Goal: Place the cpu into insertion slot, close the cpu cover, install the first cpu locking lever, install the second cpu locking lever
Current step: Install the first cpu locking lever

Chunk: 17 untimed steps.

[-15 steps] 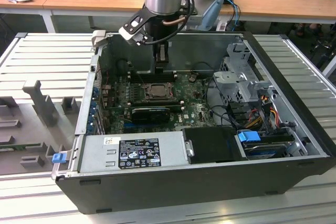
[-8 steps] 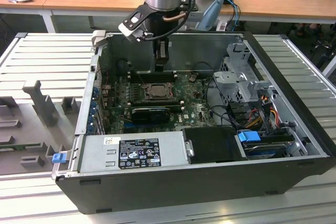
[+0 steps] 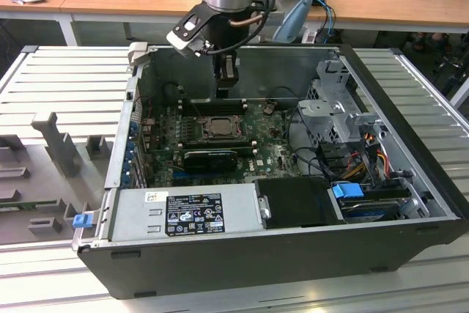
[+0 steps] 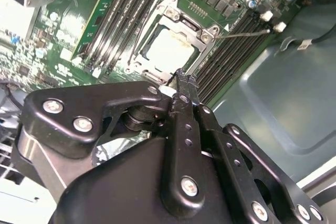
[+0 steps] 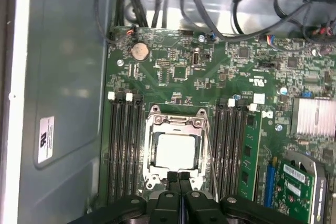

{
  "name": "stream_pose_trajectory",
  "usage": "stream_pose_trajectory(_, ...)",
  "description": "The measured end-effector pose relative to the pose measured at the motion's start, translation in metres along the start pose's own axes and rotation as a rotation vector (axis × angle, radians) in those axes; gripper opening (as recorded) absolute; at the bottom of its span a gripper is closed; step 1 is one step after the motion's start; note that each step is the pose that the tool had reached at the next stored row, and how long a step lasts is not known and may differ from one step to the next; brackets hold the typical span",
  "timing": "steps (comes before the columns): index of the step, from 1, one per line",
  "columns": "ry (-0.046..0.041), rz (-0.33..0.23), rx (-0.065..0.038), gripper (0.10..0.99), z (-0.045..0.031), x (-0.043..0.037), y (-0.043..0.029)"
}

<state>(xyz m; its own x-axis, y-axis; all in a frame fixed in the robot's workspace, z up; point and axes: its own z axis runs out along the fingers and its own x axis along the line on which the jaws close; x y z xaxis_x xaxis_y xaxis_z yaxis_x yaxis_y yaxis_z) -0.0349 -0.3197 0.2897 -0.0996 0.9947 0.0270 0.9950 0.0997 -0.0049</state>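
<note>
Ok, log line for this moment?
cpu: in insertion slot | cpu cover: down over it | gripper: shut, at cover's edge

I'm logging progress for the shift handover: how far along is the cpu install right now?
Done: the cpu lies seated, with the cpu cover down around it. In hand: the gripper, fingers shut, sits at the cover's edge. Left: a locking lever looks swung out over the memory slots, so the levers appear not yet latched.
</note>
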Motion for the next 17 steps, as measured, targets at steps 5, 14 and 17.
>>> stream_pose_trajectory(5,-0.0004,-0.098,0.003,0.106,0.0000,0.0000,0.0000)
stream_pose_trajectory(14,-0.0010,-0.218,0.006,0.106,0.0000,0.0000,0.0000)
stream_pose_trajectory(17,-0.0012,-0.252,0.007,0.106,0.0000,0.0000,0.0000)
